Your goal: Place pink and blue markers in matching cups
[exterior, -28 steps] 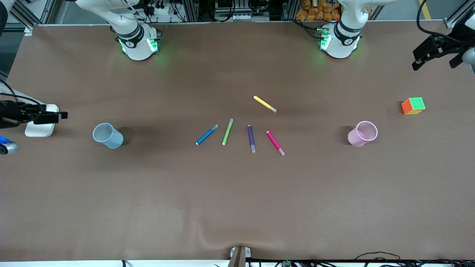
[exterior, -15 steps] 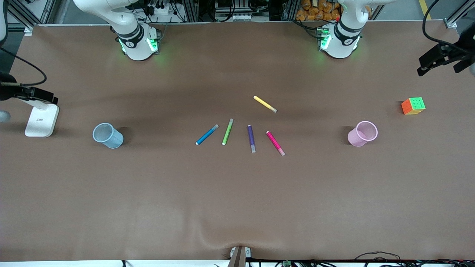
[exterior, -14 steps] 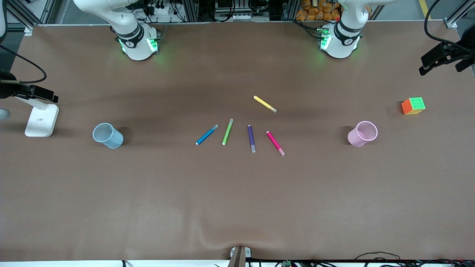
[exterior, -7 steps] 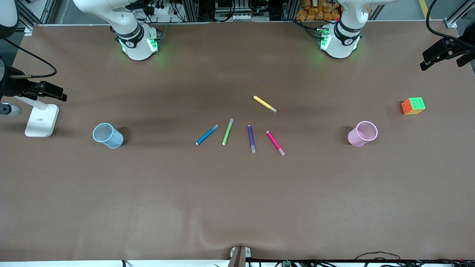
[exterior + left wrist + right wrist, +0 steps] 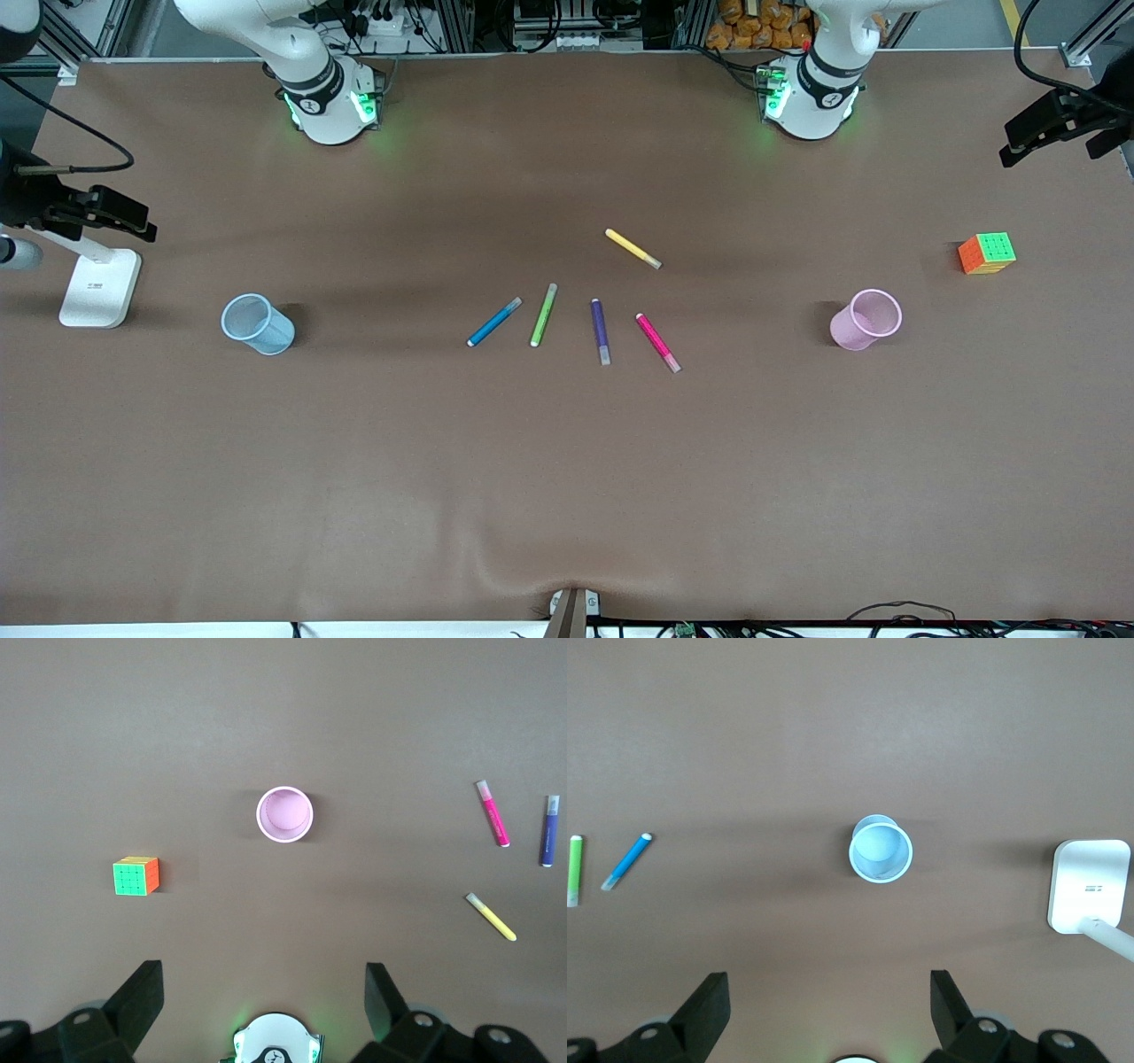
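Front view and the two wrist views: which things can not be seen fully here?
- Left hand: cut by the front view's edge.
- Right hand: likewise at the other edge.
- White stand: its pole leaves the right wrist view.
- Blue marker, green marker: missing from the left wrist view.

Light even, moderately bright, from above. Soft shadows beside blue cup [image 5: 257,324] and pink cup [image 5: 866,319]. Green glow on table [image 5: 567,496] at arm bases. All views sharp, no glare.
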Motion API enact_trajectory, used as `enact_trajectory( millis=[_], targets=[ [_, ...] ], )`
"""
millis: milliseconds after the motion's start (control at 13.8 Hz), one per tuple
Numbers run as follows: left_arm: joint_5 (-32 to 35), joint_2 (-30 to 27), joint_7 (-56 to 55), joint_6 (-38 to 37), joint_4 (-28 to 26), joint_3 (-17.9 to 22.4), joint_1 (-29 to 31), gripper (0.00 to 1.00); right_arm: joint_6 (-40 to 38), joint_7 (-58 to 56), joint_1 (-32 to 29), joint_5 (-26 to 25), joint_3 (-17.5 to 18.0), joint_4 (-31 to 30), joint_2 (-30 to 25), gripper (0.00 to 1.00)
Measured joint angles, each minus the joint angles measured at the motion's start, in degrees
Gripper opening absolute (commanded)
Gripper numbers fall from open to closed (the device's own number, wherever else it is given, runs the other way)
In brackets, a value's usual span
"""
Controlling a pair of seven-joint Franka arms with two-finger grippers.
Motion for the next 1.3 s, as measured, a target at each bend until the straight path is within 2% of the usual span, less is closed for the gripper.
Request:
enact_trajectory(
  millis=[217,290,362,579,797,1014,1159,1303],
  targets=[
    [0.0,0.0,0.0,0.0,0.0,0.0,0.0,1.0,-4.0,0.6,-13.7,0.2,14.3,7.7,2.4,1.0],
    [0.0,0.0,0.0,0.0,0.0,0.0,0.0,1.0,-4.7,0.6,-17.3,0.4,17.3,9.1,2.7,1.0],
    [0.0,0.0,0.0,-0.1,0.0,0.0,0.0,1.0,-4.9,0.5,-19.3,0.4,18.6,9.8,2.8,1.0],
    [0.0,0.0,0.0,-0.2,0.0,0.0,0.0,1.0,-5.6,0.5,-20.7,0.4,18.9,11.8,3.0,1.0],
    [0.0,0.0,0.0,-0.2,0.0,0.0,0.0,1.0,-10.9,-0.7,-20.7,0.4,18.5,11.2,1.0,1.0],
    [0.0,0.0,0.0,-0.3,0.0,-0.2,0.0,1.0,-7.0,-1.6,-19.9,0.5,17.8,2.9,-5.2,1.0],
    [-0.1,0.2,-0.1,-0.4,-0.1,-0.5,-0.2,1.0,-5.3,-2.4,-17.3,0.5,13.9,-2.8,-8.8,1.0],
    [-0.8,1.1,-0.1,-0.4,-0.3,-0.6,-0.4,1.0,-4.9,-5.2,-16.8,0.5,11.3,-5.5,-10.3,1.0]
  ],
)
